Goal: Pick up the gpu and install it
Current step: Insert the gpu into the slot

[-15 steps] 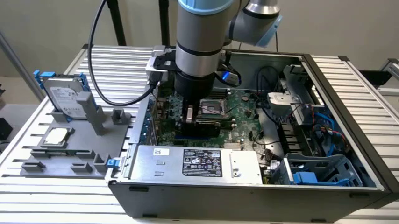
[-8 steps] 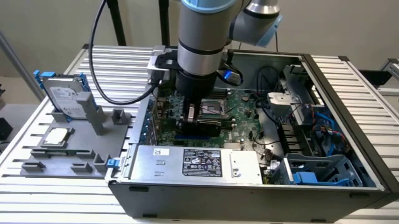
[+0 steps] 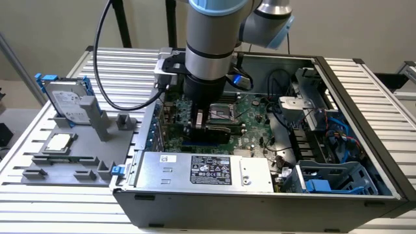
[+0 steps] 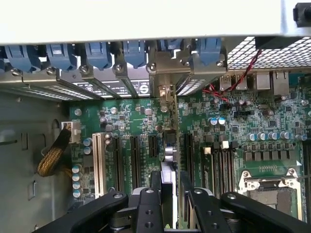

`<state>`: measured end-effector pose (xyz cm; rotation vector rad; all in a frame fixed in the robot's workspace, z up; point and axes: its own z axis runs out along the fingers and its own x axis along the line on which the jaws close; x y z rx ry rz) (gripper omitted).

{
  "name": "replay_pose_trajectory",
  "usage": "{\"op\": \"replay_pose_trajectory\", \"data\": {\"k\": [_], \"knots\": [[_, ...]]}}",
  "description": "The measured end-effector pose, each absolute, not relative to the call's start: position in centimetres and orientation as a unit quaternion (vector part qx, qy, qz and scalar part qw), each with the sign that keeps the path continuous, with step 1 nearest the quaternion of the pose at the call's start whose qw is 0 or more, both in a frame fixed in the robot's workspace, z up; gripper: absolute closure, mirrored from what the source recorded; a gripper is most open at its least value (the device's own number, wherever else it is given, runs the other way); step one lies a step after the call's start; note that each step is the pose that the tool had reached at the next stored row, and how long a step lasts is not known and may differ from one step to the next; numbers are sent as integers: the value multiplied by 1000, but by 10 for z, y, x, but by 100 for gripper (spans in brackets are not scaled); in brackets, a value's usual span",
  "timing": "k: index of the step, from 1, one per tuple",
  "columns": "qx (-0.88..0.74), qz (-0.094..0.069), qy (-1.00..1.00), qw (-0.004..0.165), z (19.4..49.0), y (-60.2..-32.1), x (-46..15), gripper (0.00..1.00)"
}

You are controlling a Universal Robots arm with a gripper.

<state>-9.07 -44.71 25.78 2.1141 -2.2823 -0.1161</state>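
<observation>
The gpu (image 4: 167, 150) stands on edge over the green motherboard (image 4: 233, 126), in line with the black expansion slots (image 4: 119, 160). Its grey metal bracket (image 4: 163, 73) sits against the case's rear slot openings. My gripper (image 4: 170, 182) is shut on the gpu, one black finger (image 4: 156, 187) on each side of the card. In the exterior view the gripper (image 3: 211, 127) reaches straight down into the open computer case (image 3: 364, 112), low over the motherboard (image 3: 250, 109).
Blue retaining clips (image 4: 97, 53) line the rear slots. The CPU socket (image 4: 269, 187) and a yellow cable bundle (image 4: 51, 158) flank the slots. A power supply (image 3: 208, 169) fills the case's near side. Outside, a grey fixture holds a silver hard drive (image 3: 68, 102) and a small chip (image 3: 58, 143).
</observation>
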Motion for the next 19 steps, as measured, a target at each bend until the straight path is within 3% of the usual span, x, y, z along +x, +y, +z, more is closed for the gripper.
{"op": "replay_pose_trajectory", "data": {"k": [19], "knots": [[668, -40, -743, 17, 250, -447, -89, 100]]}}
